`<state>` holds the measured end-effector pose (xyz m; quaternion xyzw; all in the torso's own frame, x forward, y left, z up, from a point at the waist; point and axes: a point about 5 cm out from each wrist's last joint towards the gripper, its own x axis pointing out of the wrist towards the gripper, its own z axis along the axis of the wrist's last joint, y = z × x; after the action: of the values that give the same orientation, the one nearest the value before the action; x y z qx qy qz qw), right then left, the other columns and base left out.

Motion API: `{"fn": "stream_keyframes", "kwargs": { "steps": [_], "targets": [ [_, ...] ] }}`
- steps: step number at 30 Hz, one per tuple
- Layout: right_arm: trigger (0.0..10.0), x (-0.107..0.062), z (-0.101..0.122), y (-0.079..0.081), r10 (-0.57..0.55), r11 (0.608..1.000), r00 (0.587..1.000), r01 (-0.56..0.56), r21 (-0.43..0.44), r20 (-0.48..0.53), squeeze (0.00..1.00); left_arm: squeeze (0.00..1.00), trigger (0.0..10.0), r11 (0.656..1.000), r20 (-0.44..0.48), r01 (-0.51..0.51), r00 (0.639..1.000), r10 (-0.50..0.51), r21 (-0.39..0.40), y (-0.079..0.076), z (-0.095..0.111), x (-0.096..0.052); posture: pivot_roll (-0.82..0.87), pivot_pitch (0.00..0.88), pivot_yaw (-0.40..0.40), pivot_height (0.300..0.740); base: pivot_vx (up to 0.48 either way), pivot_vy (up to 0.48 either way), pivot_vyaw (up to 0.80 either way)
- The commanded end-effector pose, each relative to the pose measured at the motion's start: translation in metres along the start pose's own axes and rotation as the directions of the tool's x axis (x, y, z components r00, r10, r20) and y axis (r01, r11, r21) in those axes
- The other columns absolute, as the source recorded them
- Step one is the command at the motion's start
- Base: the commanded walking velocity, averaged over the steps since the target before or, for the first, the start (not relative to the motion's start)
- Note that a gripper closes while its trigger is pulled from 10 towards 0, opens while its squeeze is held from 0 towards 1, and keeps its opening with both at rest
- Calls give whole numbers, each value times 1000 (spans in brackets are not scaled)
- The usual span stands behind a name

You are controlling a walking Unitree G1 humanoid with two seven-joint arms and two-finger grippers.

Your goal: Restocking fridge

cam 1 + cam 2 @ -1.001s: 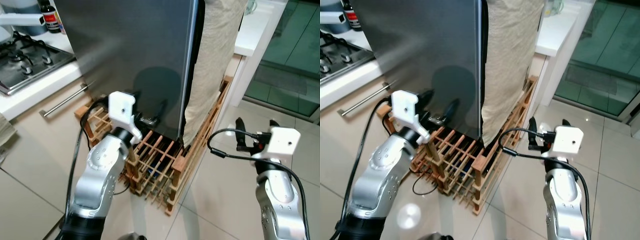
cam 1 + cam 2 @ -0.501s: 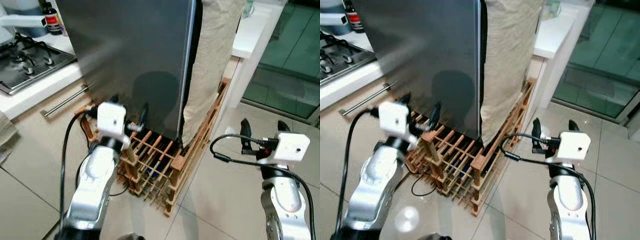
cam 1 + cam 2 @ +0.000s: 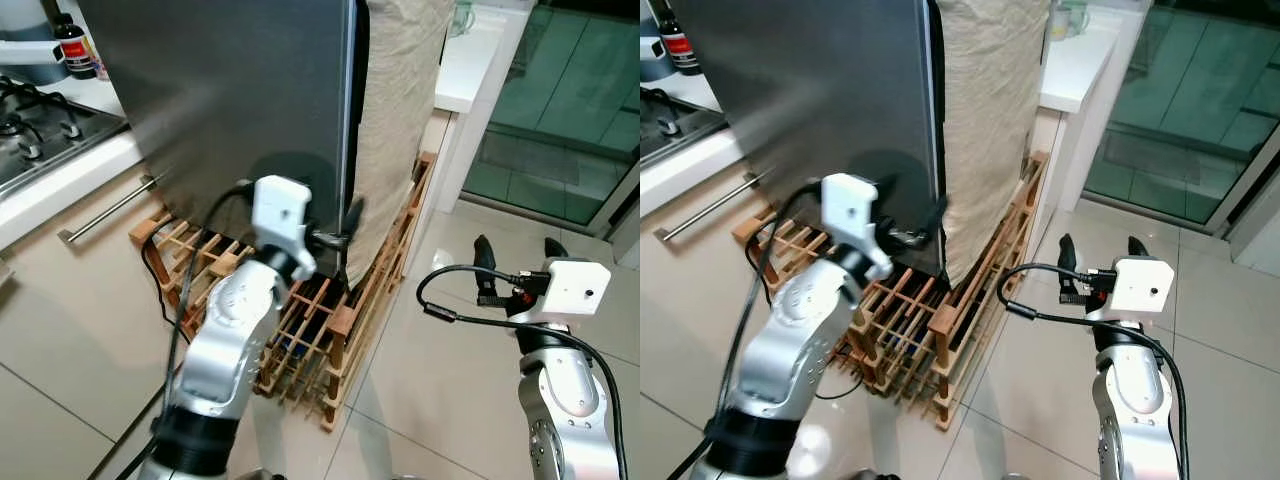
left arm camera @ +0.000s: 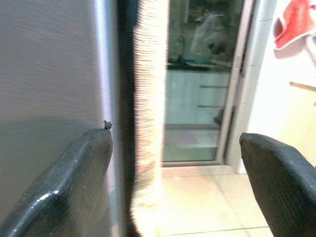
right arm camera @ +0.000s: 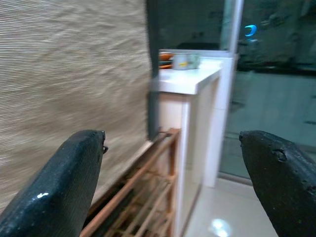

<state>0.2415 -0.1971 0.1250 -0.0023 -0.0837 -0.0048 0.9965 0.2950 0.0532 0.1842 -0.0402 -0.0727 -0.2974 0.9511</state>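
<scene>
The fridge's dark grey steel door (image 3: 230, 90) stands shut in front of me, with a beige cloth (image 3: 395, 120) hanging along its right side. My left gripper (image 3: 338, 232) is open at the lower right edge of the door. In the left wrist view the door edge (image 4: 106, 74) and the cloth (image 4: 148, 98) lie between its spread fingers (image 4: 64, 187). My right gripper (image 3: 515, 255) hovers open and empty over the floor tiles to the right, pointing past the cloth (image 5: 74, 64).
A wooden bottle rack (image 3: 300, 330) lies on the floor at the fridge's foot, under my left arm. A hob (image 3: 40, 130), a bottle (image 3: 68, 45) and a drawer handle (image 3: 105, 210) are at the left. A white counter (image 3: 470, 60) and a glass door (image 3: 570, 100) are at the right.
My left arm has swung right, from the front of the door to its right edge. The view has shifted rightward. The right gripper has stayed open in about the same place.
</scene>
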Motion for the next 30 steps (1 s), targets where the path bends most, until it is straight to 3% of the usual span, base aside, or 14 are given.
{"fn": "stream_keyframes", "kwargs": {
  "steps": [1, 4, 9, 14, 24, 27, 30],
  "targets": [
    [10000, 3, -1, 9, 75, 997, 997, -74, 34, -18, 0, 0, 10000, 1000, -6, 7, 1000, -7, -17, 0, 2, 11, -114, 0, 37, 727, 0, 0, 0],
    [10000, 3, -2, 9, 82, 996, 996, -82, 39, -22, 0, 0, 10000, 1000, -7, 8, 1000, -8, -24, -1, 2, 13, -114, 0, 37, 727, 0, 0, 0],
    [10000, -8, -6, 10, 129, 991, 990, -127, 36, -60, 0, 0, 10000, 998, 20, 57, 998, -57, -32, -9, 15, 32, -121, 0, 30, 727, 0, 0, 0],
    [10000, -7, -6, 12, 166, 986, 984, -163, 47, -67, 0, 0, 10000, 997, 39, 31, 999, -29, -73, -9, 23, 42, -125, 0, 33, 727, 0, 0, 0],
    [10000, -8, -7, 15, 193, 981, 978, -189, 50, -78, 0, 0, 10000, 992, 42, -51, 998, 56, -116, -1, 25, 39, -125, 0, 36, 727, 0, 0, 0],
    [10000, -9, -8, 13, 183, 983, 980, -180, 46, -81, 0, 0, 10000, 993, 34, -46, 998, 50, -112, 5, 22, 24, -122, 0, 35, 727, 0, 0, 0],
    [10000, -9, -8, 12, 179, 983, 980, -176, 45, -83, 0, 0, 10000, 994, 19, -42, 999, 45, -106, 5, 19, 18, -120, 0, 35, 727, 0, 0, 0]
  ]
}}
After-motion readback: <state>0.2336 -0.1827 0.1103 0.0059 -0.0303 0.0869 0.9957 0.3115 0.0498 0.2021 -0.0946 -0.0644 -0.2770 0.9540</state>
